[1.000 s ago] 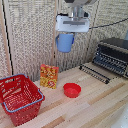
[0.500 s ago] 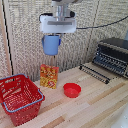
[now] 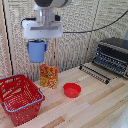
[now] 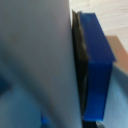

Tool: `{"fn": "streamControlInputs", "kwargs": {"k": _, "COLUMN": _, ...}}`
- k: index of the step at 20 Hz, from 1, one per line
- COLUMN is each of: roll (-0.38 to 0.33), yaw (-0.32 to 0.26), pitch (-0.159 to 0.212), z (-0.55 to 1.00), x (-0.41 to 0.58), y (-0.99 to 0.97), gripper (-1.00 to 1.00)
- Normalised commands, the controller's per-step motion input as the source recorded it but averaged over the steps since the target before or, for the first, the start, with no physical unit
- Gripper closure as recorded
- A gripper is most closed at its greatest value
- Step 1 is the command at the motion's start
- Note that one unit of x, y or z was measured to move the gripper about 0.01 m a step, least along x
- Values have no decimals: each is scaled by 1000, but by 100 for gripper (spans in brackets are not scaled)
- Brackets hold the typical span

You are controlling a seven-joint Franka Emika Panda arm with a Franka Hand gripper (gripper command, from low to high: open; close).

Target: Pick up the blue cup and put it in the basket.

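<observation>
The blue drinking vessel (image 3: 37, 51) hangs in the air under the white arm, held by my gripper (image 3: 38, 42), which is shut on its upper part. It is above and behind the snack box, a little toward the exterior view's right of the red mesh receptacle (image 3: 20, 98). That basket sits on the wooden table at the exterior view's left. In the wrist view a pale blurred wall of the blue drinking vessel (image 4: 35, 60) fills most of the picture, pressed against a dark, blue-tipped finger (image 4: 97, 65).
An orange snack box (image 3: 49, 76) stands upright behind the basket. A shallow red bowl (image 3: 72, 90) lies on the table (image 3: 95, 110) near the middle. A black toaster oven (image 3: 111, 56) with a pulled-out rack sits at the exterior view's right. A slatted wall runs behind.
The arm has carried the blue cup steadily toward the exterior view's left, from over the red bowl to near the basket side. Its grip on the cup is unchanged.
</observation>
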Motion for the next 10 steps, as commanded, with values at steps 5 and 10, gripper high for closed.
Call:
{"fn": "streamControlInputs", "kwargs": {"k": 5, "roll": -130, "yaw": -11, "pitch": -52, "z": -494, "x": 157, "y": 866, "gripper": 100}}
{"fn": "streamControlInputs", "kwargs": {"k": 10, "roll": -189, "yaw": -18, "pitch": -56, "z": -579, "x": 149, "y": 753, "gripper": 100}}
